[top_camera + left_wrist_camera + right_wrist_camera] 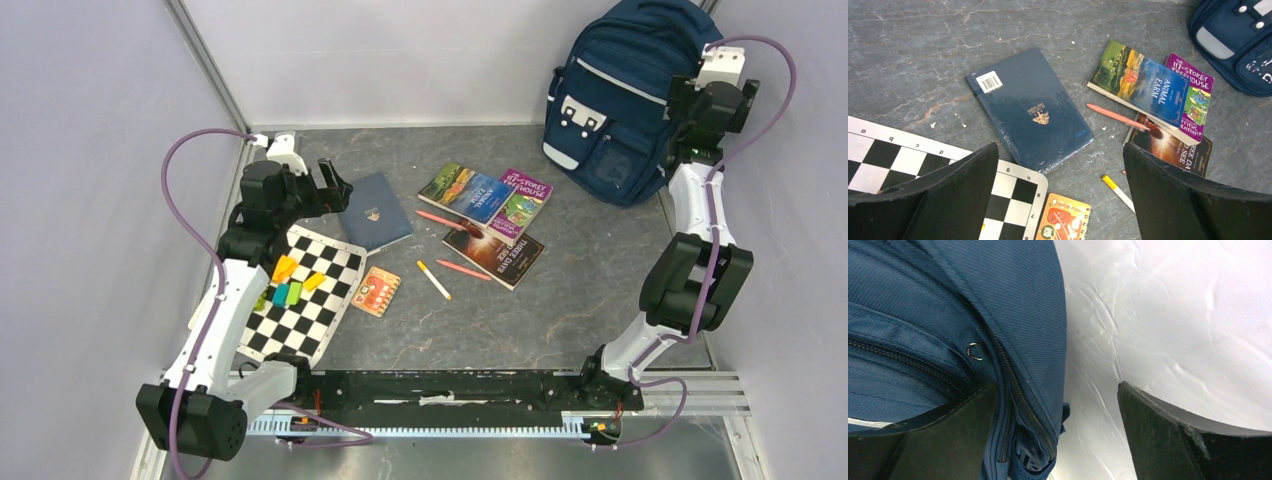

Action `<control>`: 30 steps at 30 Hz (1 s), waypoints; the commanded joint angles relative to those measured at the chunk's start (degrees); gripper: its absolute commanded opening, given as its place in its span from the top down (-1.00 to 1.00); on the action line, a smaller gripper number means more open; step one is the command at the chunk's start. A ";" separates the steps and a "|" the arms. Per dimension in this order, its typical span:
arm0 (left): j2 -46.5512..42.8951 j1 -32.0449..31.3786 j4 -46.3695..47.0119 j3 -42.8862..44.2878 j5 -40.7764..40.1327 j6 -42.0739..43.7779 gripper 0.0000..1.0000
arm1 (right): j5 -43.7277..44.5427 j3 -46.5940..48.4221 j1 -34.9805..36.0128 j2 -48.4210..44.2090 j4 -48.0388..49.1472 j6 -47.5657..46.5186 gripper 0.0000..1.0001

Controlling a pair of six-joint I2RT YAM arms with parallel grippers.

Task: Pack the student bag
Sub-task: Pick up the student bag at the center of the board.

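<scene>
Right tool (690, 112) (1057, 387): jaws spread wide and gripping nothing. It is held high against the student bag (620, 100) (948, 300), whose navy fabric fills the wrist view from 8 to 12 o'clock. A zip line runs down between the two fingers, and a small metal ring (975, 351) sits just beside the left-hand one. Whether that finger touches the fabric cannot be told. Left tool (335, 185) (1060, 150): jaws equally wide and empty, poised above a dark blue notebook (375, 212) (1030, 110) that lies flat on the tabletop (560, 310), its near corner over the chessboard (300, 290). Farther out, toward 3 o'clock, lie three overlapping paperbacks (490, 215) and loose pens (433, 279). The student bag stands in the far right corner at about 1 o'clock in the top view, its long axis running from roughly 6 to 12 o'clock, with its front pockets facing the books. From the left tool it lies well apart at about 2 o'clock, so the right arm is much the nearer. The zips appear closed, and opening the bag probably falls to the right tool.
</scene>
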 commanded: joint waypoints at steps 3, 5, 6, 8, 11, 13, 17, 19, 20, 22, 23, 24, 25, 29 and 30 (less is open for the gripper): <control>1.24 0.10 2.41 -0.38 1.34 -1.41 -0.99 | -5.57 3.69 -0.55 2.68 7.07 -6.57 -0.59; 1.49 0.10 2.41 -0.38 1.15 -1.11 -0.99 | -8.22 4.08 -0.67 3.61 7.53 -7.11 -0.23; 1.51 0.11 2.40 -0.38 1.04 -0.95 -0.99 | -9.08 4.57 -0.69 4.15 7.54 -7.08 0.06; 1.58 0.10 2.41 -0.55 0.61 -0.64 -0.99 | -10.53 4.86 -0.62 4.57 7.55 -6.17 0.47; 1.65 0.06 2.41 -0.56 0.23 -0.16 -0.99 | -14.20 2.82 -0.69 3.39 8.52 -4.57 0.83; 1.58 0.01 2.41 -0.64 0.14 0.03 -0.99 | -16.79 0.41 -0.62 1.28 9.93 -3.56 1.00; 1.43 -0.21 2.58 -0.73 0.21 0.13 -0.99 | -22.60 -5.29 -0.53 -3.75 13.13 -1.13 1.00; 1.42 -0.34 2.67 -0.76 0.45 0.12 -0.99 | -25.61 -7.49 -0.20 -5.76 13.59 -0.30 1.00; 1.28 -0.43 2.71 -0.82 0.49 0.12 -0.99 | -26.34 -8.64 0.32 -6.79 13.79 -0.29 1.00; 1.26 -0.51 2.77 -0.74 0.73 0.12 -0.99 | -26.52 -10.53 1.56 -8.53 14.20 -0.37 1.00; 1.23 -0.52 2.76 -0.74 0.98 0.12 -0.99 | -26.70 -11.07 2.32 -9.09 13.89 -0.23 1.00; 1.10 -0.52 2.84 -0.73 1.17 0.06 -0.99 | -26.85 -11.40 2.99 -9.75 13.89 0.17 1.00; 1.04 -0.52 3.02 -0.84 1.40 0.07 -0.99 | -27.35 -11.88 3.99 -10.30 14.17 0.67 1.00; 0.73 -0.53 3.62 -1.04 2.22 0.17 -0.99 | -25.45 -12.28 9.49 -11.89 14.33 -0.37 1.00; 0.66 -0.52 3.81 -1.08 2.40 0.13 -0.99 | -23.20 -12.15 11.33 -12.29 14.23 -1.43 1.00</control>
